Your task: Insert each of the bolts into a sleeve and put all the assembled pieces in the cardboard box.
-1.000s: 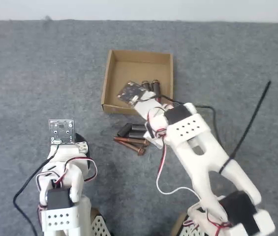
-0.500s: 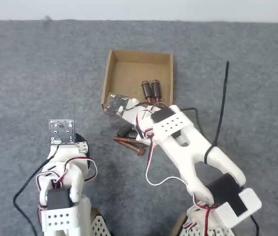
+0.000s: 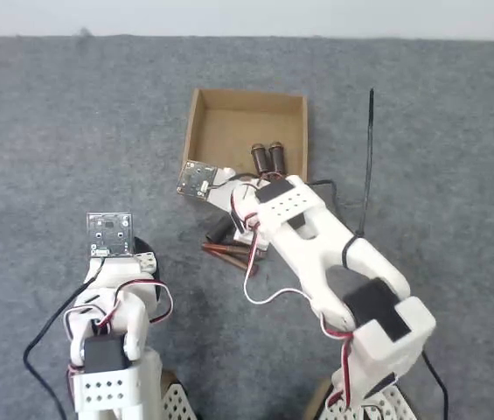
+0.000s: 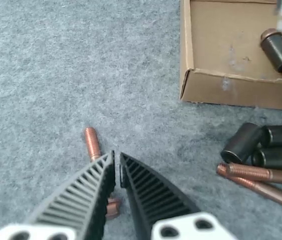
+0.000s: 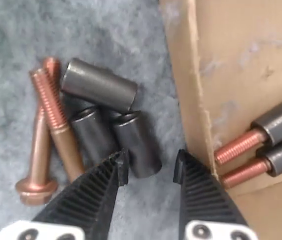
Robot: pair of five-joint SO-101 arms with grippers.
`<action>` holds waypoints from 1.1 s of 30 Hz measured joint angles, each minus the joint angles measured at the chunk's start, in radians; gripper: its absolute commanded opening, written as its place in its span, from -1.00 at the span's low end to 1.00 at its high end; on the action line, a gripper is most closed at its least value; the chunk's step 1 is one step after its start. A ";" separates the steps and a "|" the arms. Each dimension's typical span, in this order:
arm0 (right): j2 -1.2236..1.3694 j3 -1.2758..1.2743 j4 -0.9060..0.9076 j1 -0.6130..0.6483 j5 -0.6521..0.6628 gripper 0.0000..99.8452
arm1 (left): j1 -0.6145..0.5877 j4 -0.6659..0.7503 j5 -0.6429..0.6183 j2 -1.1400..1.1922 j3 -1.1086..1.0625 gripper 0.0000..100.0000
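Observation:
The cardboard box (image 3: 229, 122) holds two assembled pieces (image 3: 267, 160), also seen in the right wrist view (image 5: 260, 137). Just in front of the box lies a pile of three dark sleeves (image 5: 98, 86) and two copper bolts (image 5: 56, 130); the bolts (image 3: 229, 254) show on the mat in the high view. My right gripper (image 5: 150, 165) hangs open above the pile, one sleeve (image 5: 138, 145) between its fingers, next to the box wall (image 5: 193, 100). My left gripper (image 4: 117, 161) is shut low over the mat, with a lone copper bolt (image 4: 92, 144) lying beside and under one finger.
Grey carpet-like mat covers the table. The left wrist view takes in the box's front wall (image 4: 230, 90) and the pile of sleeves (image 4: 243, 142) and bolts (image 4: 260, 175) off to one side. A black cable tie (image 3: 369, 157) sticks up from the right arm.
The right arm swung left a little and came down over the pile in front of the box. The left arm has kept still.

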State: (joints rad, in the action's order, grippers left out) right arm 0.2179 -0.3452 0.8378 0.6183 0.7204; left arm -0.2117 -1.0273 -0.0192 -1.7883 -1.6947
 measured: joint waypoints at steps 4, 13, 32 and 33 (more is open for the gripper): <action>0.035 0.028 0.000 0.000 0.002 -0.70 | 0.000 0.000 0.000 0.000 0.000 -0.98; 0.141 0.112 0.037 0.008 0.006 -0.71 | 0.000 0.000 0.000 0.000 0.000 -0.98; 0.157 0.270 0.313 -0.046 -0.344 -0.99 | 0.000 0.000 0.000 0.000 0.000 -0.98; 0.133 0.270 0.336 -0.061 -0.374 -0.99 | 0.000 0.000 0.000 0.000 0.000 -0.98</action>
State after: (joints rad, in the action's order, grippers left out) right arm 0.3514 -0.0752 1.1738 0.5570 0.3460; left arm -0.2117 -1.0273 -0.0192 -1.7883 -1.6947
